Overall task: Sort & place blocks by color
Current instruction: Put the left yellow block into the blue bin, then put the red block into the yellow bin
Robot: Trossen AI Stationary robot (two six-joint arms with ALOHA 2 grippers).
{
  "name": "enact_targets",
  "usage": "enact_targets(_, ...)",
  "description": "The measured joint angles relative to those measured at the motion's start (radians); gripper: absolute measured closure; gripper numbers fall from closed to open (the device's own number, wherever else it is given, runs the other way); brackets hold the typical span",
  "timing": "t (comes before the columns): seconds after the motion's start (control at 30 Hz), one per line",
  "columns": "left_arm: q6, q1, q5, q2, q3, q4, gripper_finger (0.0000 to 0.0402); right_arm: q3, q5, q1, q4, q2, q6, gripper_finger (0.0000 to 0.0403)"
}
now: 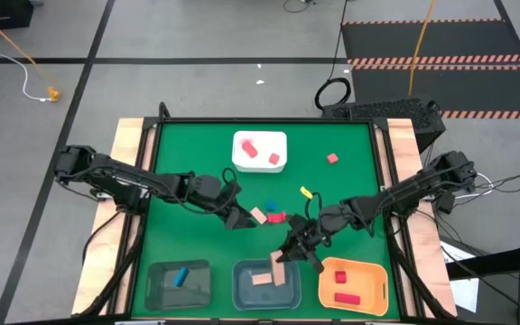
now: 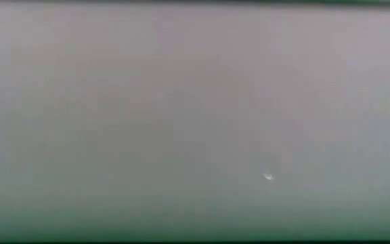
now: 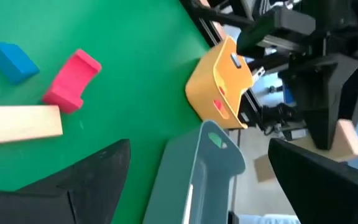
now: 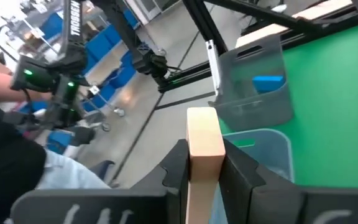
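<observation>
- At your far left on the green desk, the grey bin near the front edge holds one blue block.
- The left end effector sits raised over the desk left of centre, its fingers spread, nothing between them; a tan bar lies just beyond its tips.
- Just right of that, a blue block and a red block lie close together mid-desk.
- Behind them, the white tray holds two red blocks.
- The middle blue-grey bin carries one tan block.
- The right end effector hangs over that bin's rim, clamped on an upright tan bar.
- A yellow piece lies mid-desk; a lone red block sits farther back.
- The orange bin at front right holds two red blocks.
- Your low view shows only grey blur.
</observation>
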Motion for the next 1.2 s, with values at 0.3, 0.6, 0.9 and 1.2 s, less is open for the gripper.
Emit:
enact_targets(0.3,-0.031,0.001,-0.095,0.000,0.000,0.010,0.0021,0.000,0.054,0.016,-0.022,0.062,-0.023,0.0356)
enact_targets(0.6,-0.027,-0.020,-0.094,0.000,0.000,0.005,0.0021,0.000,0.048,0.034,0.143,0.168,0.019,0.0343)
enact_targets(0.9,-0.024,-0.056,-0.093,0.000,0.000,0.005,0.0021,0.000,0.048,0.031,0.148,0.225,0.097,0.0255)
enact_targets(1.2,-0.023,-0.115,-0.092,0.000,0.000,0.004,0.0021,-0.001,0.028,-0.062,-0.108,0.052,0.042,0.0223)
